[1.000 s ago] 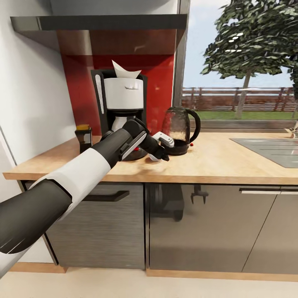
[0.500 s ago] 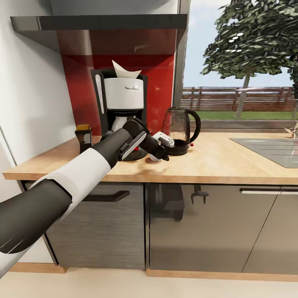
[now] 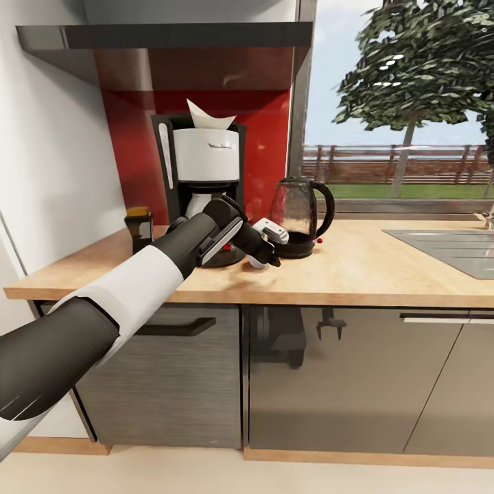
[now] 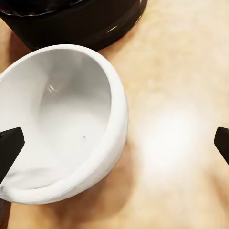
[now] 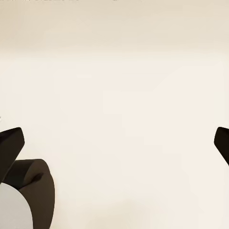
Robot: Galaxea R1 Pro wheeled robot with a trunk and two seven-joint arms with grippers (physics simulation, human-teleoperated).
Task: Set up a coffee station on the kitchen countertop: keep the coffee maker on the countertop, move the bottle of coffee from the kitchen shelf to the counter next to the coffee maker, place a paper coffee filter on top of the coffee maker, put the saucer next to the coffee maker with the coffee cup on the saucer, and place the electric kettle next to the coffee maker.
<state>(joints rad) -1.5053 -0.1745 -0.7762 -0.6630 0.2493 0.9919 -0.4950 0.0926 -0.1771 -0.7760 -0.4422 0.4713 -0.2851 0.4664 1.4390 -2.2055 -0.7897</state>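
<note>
The long tan wood-look kitchen countertop [image 3: 384,271] carries the landmark: the black drip coffee maker with its white upper body [image 3: 200,180], standing against the red back wall. A white folded paper coffee filter [image 3: 208,116] sits on top of it, pointed edge upward. Just beside the maker, on the window side, stands the rounded clear glass electric kettle [image 3: 299,214], upright; on its other side is the small dark bottle of coffee with a golden-brown lid [image 3: 138,226].

The left gripper [image 3: 266,257] hovers low in front of the maker's base, its fingers spread wide, gripping nothing. The small white rounded coffee cup [image 4: 64,121] rests on the counter between them, near one fingertip [image 4: 9,148], apparently tilted with its mouth toward the wrist camera.

The cup step looks in hand; no saucer is visible, so seating the cup on one remains. The right gripper [image 5: 114,143] is also wide and bare.
</note>
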